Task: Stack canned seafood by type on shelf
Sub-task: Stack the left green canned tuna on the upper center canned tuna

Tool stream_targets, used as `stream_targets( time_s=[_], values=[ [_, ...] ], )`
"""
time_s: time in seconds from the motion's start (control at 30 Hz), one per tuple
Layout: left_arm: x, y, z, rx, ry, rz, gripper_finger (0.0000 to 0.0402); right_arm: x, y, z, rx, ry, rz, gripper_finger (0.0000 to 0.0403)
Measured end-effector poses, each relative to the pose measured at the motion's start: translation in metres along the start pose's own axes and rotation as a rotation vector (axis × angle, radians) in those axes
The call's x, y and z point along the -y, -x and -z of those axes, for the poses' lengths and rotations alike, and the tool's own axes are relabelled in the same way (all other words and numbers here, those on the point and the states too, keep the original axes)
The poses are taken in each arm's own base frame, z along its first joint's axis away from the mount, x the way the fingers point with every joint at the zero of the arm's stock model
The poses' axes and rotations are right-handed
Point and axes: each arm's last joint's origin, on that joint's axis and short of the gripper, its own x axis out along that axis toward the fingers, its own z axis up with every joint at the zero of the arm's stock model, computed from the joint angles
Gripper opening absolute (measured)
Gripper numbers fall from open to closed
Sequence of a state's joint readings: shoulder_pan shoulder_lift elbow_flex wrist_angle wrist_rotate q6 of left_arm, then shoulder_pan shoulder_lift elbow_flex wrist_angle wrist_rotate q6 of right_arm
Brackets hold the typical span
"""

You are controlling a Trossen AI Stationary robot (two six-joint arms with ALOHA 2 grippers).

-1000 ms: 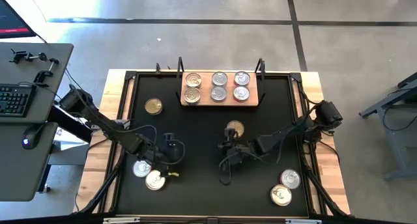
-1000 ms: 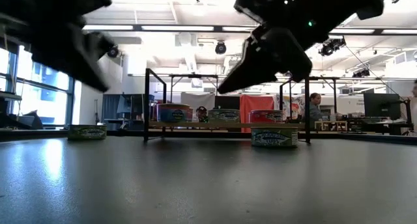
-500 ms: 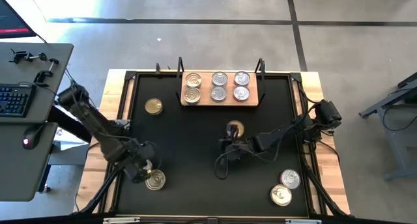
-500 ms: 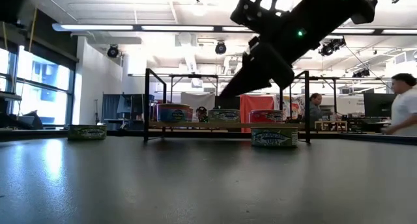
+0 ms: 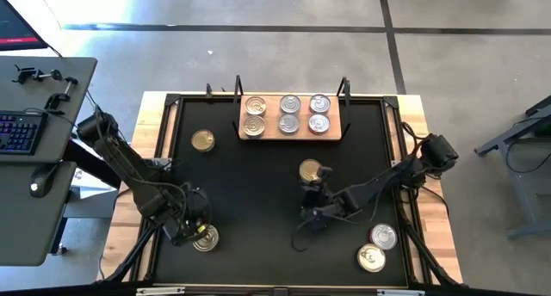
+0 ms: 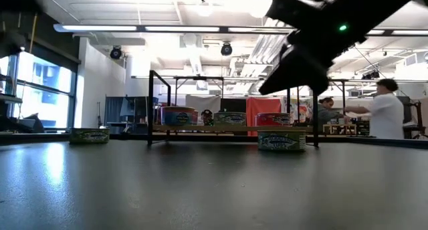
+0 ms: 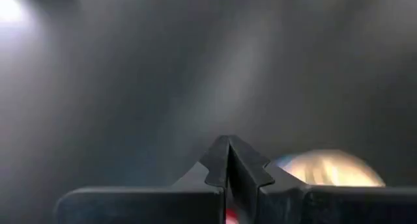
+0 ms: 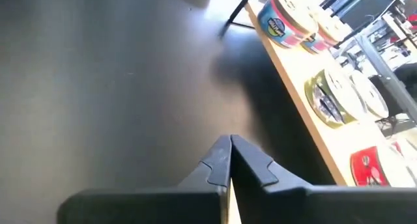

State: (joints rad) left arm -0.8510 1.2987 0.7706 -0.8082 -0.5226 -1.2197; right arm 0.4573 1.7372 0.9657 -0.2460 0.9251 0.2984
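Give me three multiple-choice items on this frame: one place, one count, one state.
1. Where is the shelf?
A. far edge of the mat, centre
B. near left corner
C. off the table

2. How many tins stand on the shelf?
A. three
B. six
C. nine

3. How are the right gripper fingers?
A. wide open
B. shut on a tin
C. shut, empty

Key: 1 A, high view shows it at the far middle; 2 B, two rows of three; 3 C, right wrist view shows fingers pressed together with nothing between.
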Motion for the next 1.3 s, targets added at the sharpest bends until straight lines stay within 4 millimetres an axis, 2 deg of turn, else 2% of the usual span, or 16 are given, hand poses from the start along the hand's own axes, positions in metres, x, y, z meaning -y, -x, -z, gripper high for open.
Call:
stream_targets(
  time_s=[0.1,0.17,0.23,0.37,0.5,0.63,0.77,0.93,1.1,1.3],
  values=[
    [-0.007,-0.001,-0.014,0.188,-0.045,-0.097,0.0,-0.004,0.01,0.004,0.003,0.008,0.015,0.0],
    [-0.016,-0.005,-0.026,0.248,-0.009,-0.174,0.0,-0.005,0.015,0.008,0.002,0.027,0.039,0.0],
    [-0.027,-0.011,-0.037,0.233,0.038,-0.246,0.0005,-0.006,0.019,0.011,-0.004,0.018,0.044,0.0],
    [-0.051,-0.024,-0.056,0.148,0.003,-0.382,0.0032,-0.007,0.024,0.017,-0.025,-0.047,0.041,0.0],
    [-0.078,-0.035,-0.074,0.041,-0.008,-0.472,0.0083,-0.007,0.028,0.021,-0.041,-0.071,0.041,0.0],
    [-0.106,-0.047,-0.084,-0.068,0.041,-0.52,0.0133,-0.007,0.028,0.021,-0.045,-0.067,0.043,0.0],
    [-0.131,-0.057,-0.083,-0.174,0.109,-0.537,0.0164,-0.007,0.028,0.022,-0.049,-0.061,0.045,0.0],
    [-0.153,-0.069,-0.074,-0.236,0.105,-0.579,0.0176,-0.007,0.028,0.022,-0.05,-0.073,0.044,0.0],
    [-0.169,-0.079,-0.064,-0.271,0.111,-0.604,0.0163,-0.006,0.026,0.022,-0.053,-0.062,0.048,0.0],
    [-0.18,-0.088,-0.059,-0.27,0.137,-0.562,0.0124,-0.005,0.025,0.021,-0.054,-0.11,0.052,0.0]
  ],
)
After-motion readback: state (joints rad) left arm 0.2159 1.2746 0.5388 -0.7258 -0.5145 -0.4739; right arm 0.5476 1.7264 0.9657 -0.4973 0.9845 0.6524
